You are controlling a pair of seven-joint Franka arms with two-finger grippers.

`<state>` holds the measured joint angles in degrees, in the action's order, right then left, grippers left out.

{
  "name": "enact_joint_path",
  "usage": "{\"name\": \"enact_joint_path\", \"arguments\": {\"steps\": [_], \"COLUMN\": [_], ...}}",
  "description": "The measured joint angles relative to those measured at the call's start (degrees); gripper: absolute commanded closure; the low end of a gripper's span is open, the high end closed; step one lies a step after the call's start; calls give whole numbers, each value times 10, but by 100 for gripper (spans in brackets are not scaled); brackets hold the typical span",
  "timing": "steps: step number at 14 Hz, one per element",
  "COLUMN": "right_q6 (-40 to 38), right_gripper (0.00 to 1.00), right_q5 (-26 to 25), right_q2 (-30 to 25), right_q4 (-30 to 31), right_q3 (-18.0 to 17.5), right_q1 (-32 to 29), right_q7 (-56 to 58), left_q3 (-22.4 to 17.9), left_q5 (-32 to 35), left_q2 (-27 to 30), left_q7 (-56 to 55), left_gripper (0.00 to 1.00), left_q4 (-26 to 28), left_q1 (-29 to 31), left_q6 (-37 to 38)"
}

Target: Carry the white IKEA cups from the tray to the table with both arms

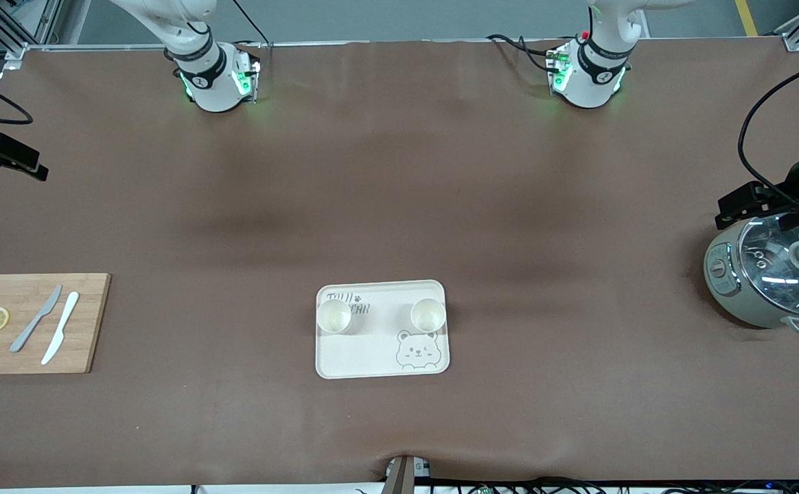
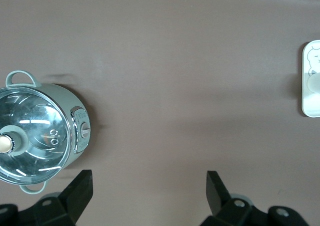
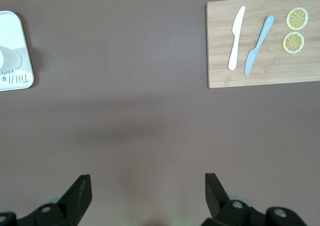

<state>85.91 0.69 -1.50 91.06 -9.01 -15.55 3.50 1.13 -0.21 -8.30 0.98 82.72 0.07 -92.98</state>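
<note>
Two white cups stand upright on the cream bear tray (image 1: 372, 357), one (image 1: 334, 317) toward the right arm's end and one (image 1: 428, 315) toward the left arm's end. The tray's edge and part of a cup also show in the left wrist view (image 2: 315, 83) and in the right wrist view (image 3: 9, 59). My left gripper (image 1: 749, 204) hangs open and empty in the air beside the pot; its fingers (image 2: 82, 186) stand wide apart over bare table. My right gripper (image 1: 22, 161) hangs open and empty over the table at the right arm's end, its fingers (image 3: 80, 188) wide apart.
A grey-green pot with a glass lid (image 1: 770, 278) stands at the left arm's end and shows in the left wrist view (image 2: 37, 136). A wooden cutting board (image 1: 29, 322) with two knives and two lemon slices lies at the right arm's end.
</note>
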Motion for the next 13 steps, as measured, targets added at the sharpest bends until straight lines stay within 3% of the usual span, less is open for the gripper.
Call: {"name": "enact_joint_path", "arguments": {"steps": [10,13], "right_q6": [-2,-1], "right_gripper": [0,0], "right_q5": [0,0], "right_q2": [0,0], "right_q4": [-5,-6], "right_q3": [0,-1], "right_q1": [0,0], "right_q7": [2,3], "left_q3": [1,2], "left_q5": [34,35], "left_q2": [-2,-26], "left_q7": [31,55], "left_gripper": [0,0], "left_q4": [2,7], "left_q1": [-5,-5], "left_q6": [-9,-16]}}
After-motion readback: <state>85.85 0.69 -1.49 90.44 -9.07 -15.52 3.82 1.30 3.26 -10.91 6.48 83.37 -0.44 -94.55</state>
